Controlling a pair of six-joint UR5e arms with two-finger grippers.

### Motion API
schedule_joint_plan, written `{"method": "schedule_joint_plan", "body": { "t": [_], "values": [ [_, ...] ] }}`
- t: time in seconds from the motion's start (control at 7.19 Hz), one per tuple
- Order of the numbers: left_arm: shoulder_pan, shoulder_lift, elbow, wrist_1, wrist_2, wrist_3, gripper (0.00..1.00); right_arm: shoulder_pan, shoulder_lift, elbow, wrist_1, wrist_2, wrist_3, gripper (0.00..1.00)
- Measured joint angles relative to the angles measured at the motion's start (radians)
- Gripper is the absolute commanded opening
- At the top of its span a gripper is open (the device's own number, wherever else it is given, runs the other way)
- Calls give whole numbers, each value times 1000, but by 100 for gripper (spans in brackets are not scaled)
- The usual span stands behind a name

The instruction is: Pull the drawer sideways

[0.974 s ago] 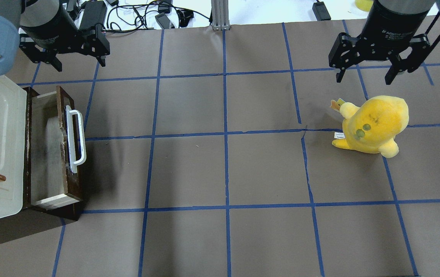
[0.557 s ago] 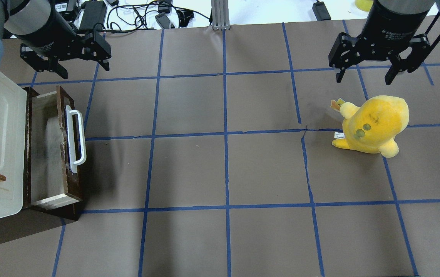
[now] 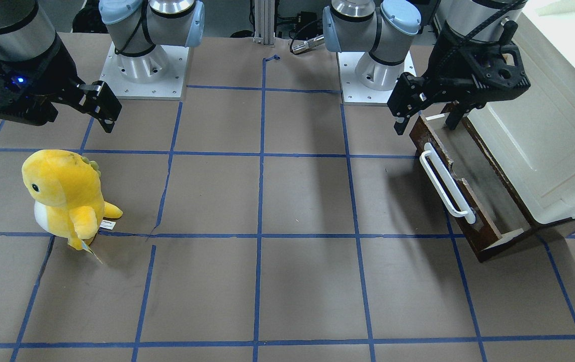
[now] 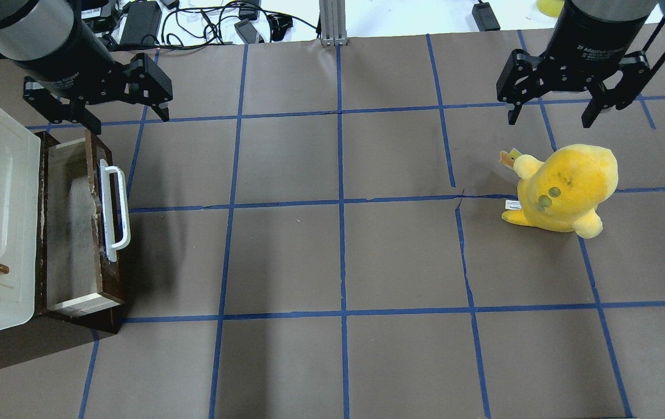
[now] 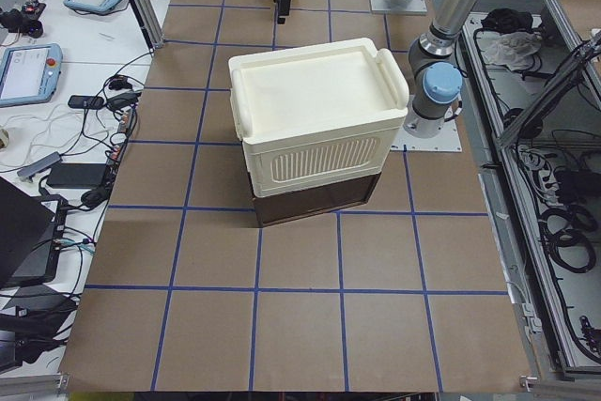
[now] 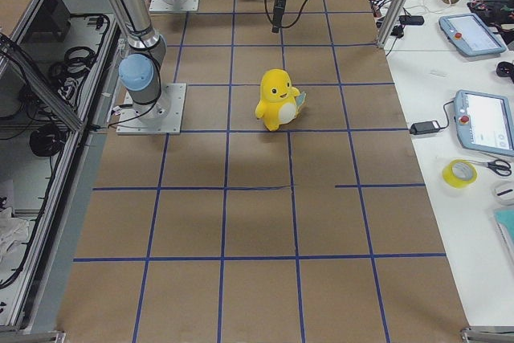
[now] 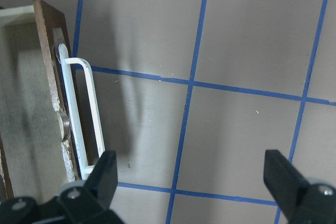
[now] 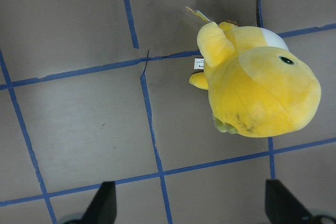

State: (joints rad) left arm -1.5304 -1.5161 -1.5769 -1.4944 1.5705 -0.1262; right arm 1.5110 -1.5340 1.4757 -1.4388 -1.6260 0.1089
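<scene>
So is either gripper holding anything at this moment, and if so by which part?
Nothing is held. The left gripper hangs open near the drawer, off its white handle; the right gripper hangs open by the yellow plush.

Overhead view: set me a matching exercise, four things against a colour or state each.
Things:
1 drawer
2 handle
3 plush toy
4 left gripper

Colour or state:
A yellow
B open, holding nothing
C white
D partly pulled out, pale inside

Pairs: 1-D, 2-C, 3-A, 4-B
</scene>
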Motion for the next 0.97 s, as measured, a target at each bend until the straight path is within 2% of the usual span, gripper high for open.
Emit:
{"method": "schedule_joint_plan", "body": {
  "t": [0.97],
  "values": [
    [-17, 10, -1, 7, 0, 7, 100, 0, 0, 0, 0, 0, 0, 100]
  ]
}}
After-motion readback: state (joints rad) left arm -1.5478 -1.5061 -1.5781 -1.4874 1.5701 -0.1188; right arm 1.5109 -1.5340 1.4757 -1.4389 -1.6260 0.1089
